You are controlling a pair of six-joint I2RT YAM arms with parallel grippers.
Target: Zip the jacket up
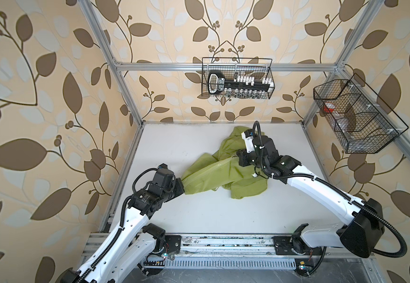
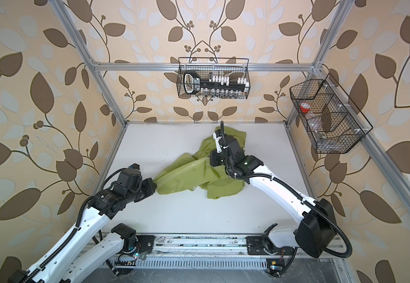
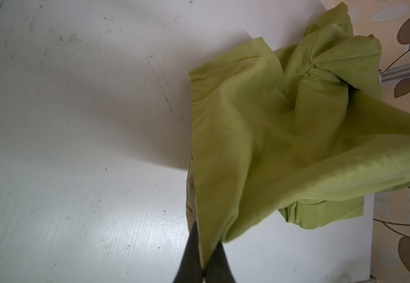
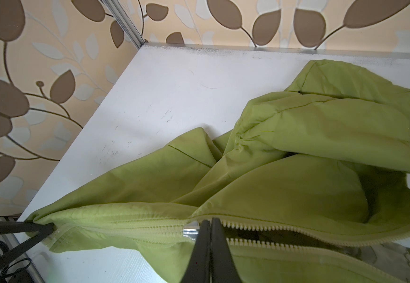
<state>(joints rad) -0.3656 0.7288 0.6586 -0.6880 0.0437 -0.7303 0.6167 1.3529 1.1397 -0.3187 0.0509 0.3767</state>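
Your left pincer (image 3: 205,242) pinches the jacket (image 1: 223,176) at its bottom end, and your right pincer (image 4: 210,220) pinches the zipper pull (image 4: 191,231) midway.

Wrist view of the zip: my right gripper (image 4: 210,221), jaws pressed together, pinches the metal slider (image 4: 190,231) of the pale zipper (image 4: 138,226) on the green jacket (image 4: 297,196). From the slider to the left gripper (image 4: 47,227), which clamps the jacket's end near the edge of the white table (image 4: 174,98), the teeth are joined. Beyond my fingers (image 4: 200,250) the two rows lie apart, with pale lining (image 4: 382,257) showing between them.
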